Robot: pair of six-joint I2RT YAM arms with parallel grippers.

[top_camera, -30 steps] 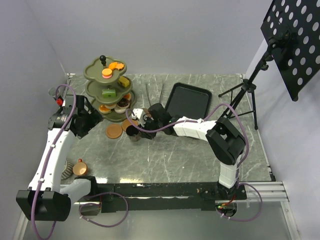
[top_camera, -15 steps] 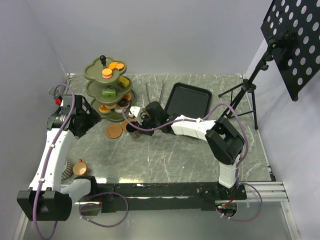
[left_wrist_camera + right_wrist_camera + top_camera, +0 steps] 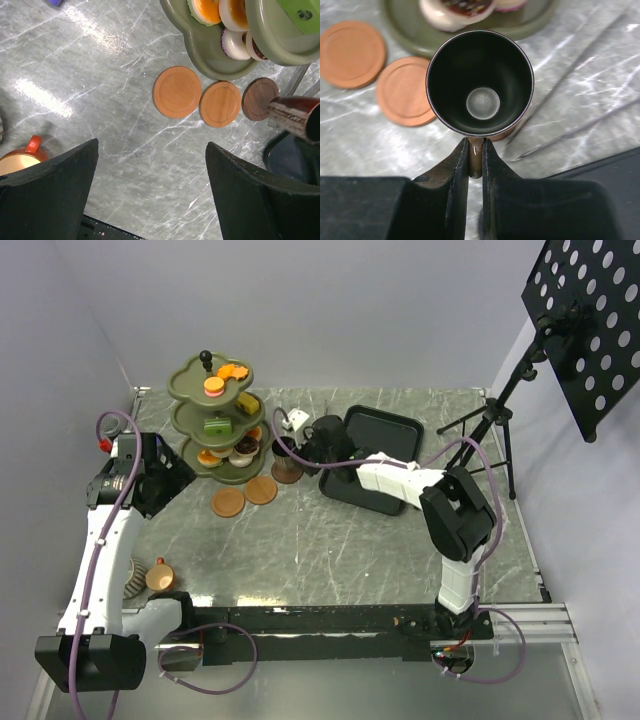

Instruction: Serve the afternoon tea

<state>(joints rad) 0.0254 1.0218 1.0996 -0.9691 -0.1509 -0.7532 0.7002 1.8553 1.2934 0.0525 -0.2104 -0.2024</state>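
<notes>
Dark cup (image 3: 480, 82) is right in front of the right pincer (image 3: 475, 147), which pinches the cup's little handle tight. Two brown saucers (image 3: 404, 97) lie on the surface (image 3: 365, 135) to the left of that pincer's tips. Green stand (image 3: 402, 30) is just past the cup. Left pincer (image 3: 151, 145) is wide apart, holding nothing, above the surface.
</notes>
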